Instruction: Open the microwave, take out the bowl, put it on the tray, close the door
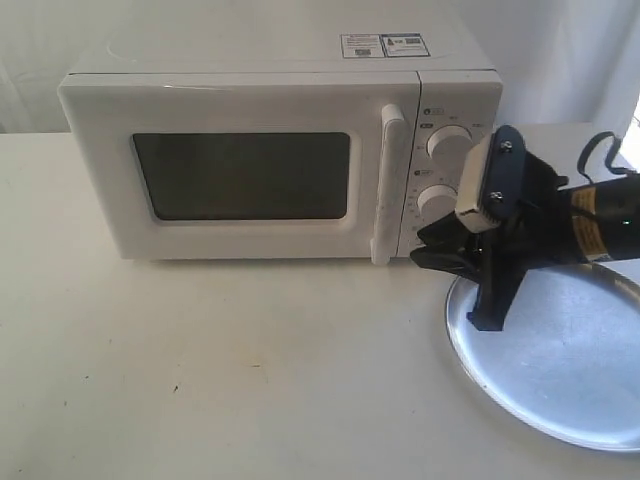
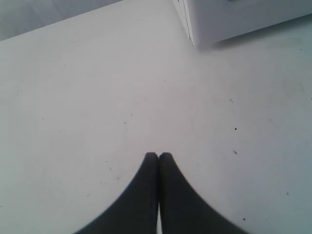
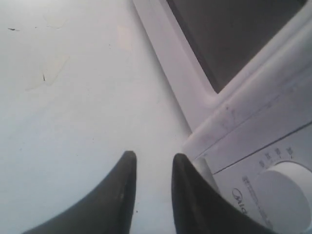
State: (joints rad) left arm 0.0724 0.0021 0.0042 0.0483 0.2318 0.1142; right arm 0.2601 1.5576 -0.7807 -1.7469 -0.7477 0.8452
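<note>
Fingers [image 3: 117, 195] on right gripper [image 3: 153, 158] apart, nothing between them, low beside the handle [image 1: 388, 180]. I read that as lining up to hook the door [image 1: 100, 180]. Left gripper [image 2: 158, 155] pinched together over the table [image 2: 73, 97]. Microwave [image 1: 250, 95] closed; I can't see the bowl through the dark window [image 1: 240, 175]. Tray [image 1: 560, 380] bare.

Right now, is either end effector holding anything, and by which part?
Nothing is held. The left end effector is shut empty over the table; the right end effector is open, empty, near the handle.
</note>
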